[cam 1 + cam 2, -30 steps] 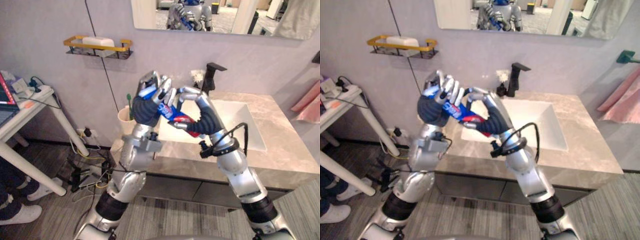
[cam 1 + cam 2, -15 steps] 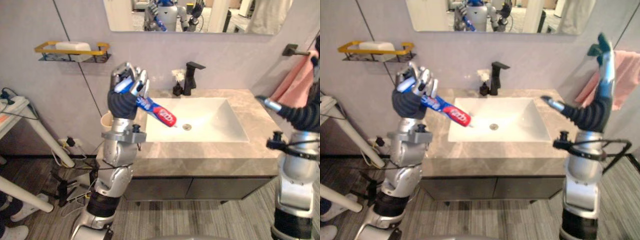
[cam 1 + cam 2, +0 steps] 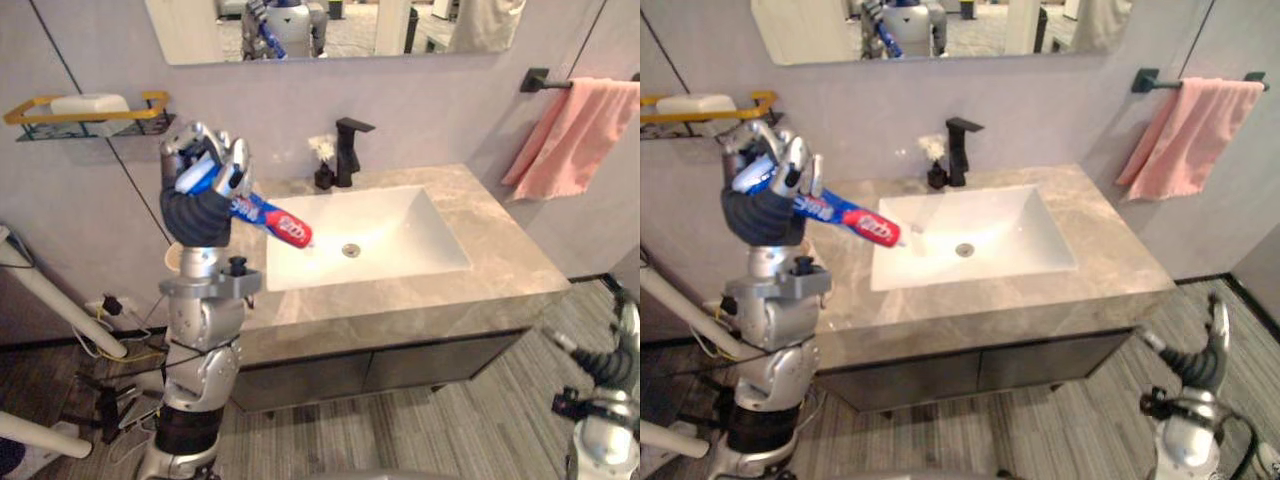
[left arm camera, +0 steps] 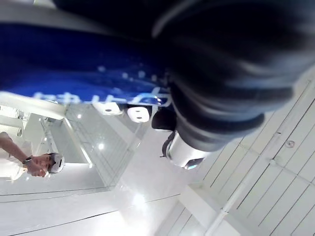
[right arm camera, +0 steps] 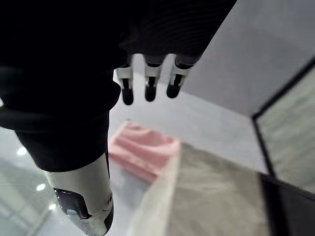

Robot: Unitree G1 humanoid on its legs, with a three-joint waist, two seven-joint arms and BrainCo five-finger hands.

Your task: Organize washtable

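At nine o'clock above the grey marble tabletop (image 3: 500,272), the left hand (image 3: 198,198) closes its fingers on one end of a blue-and-red toothpaste tube (image 3: 278,224), which could slip free; the right hand (image 3: 1202,362) hangs straight-fingered at five o'clock.

A: Where is the toothpaste tube (image 3: 843,214)?

B: In the left hand (image 3: 764,192), fingers curled round its blue end, raised above the left end of the marble countertop (image 3: 1110,255). The red capped end slants down toward the white basin (image 3: 1000,225).

A: The right hand (image 3: 1202,366)?

B: Low, past the counter's right front corner, fingers loose, holding nothing.

A: Behind the basin?

B: A black faucet (image 3: 958,150). A pink towel (image 3: 1175,135) hangs on the wall rail (image 3: 1145,80) to the right.
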